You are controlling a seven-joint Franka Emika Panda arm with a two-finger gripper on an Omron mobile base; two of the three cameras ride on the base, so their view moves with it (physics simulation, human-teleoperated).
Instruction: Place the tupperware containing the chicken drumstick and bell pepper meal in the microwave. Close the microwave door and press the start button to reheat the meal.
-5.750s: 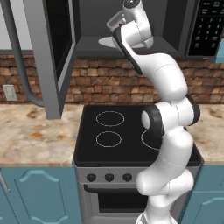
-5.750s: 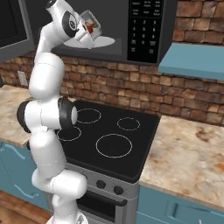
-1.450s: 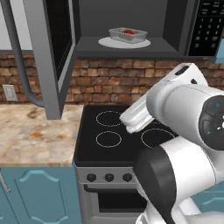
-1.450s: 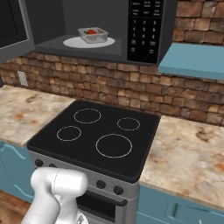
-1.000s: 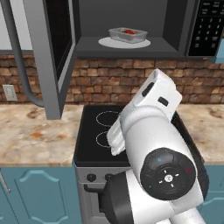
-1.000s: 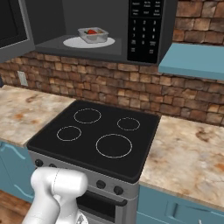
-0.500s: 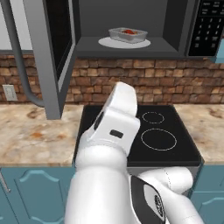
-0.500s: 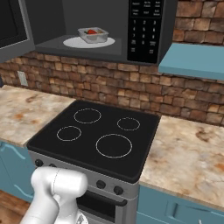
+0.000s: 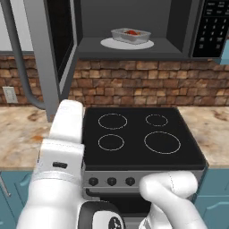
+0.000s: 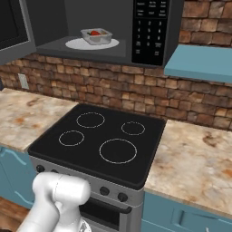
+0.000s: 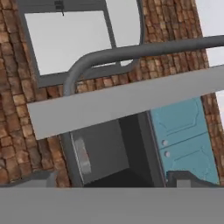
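The arm (image 9: 62, 152) has swung left; microwave door (image 9: 49, 49) open.

The white arm (image 9: 62, 156) is folded low and close to its base, filling the lower left of the left base view with a long white link that rises toward the counter's edge. A rounded white elbow (image 9: 172, 190) bulges at the lower right. From the right base view, a white joint (image 10: 61, 192) sits at the bottom left. The gripper's state cannot be told.
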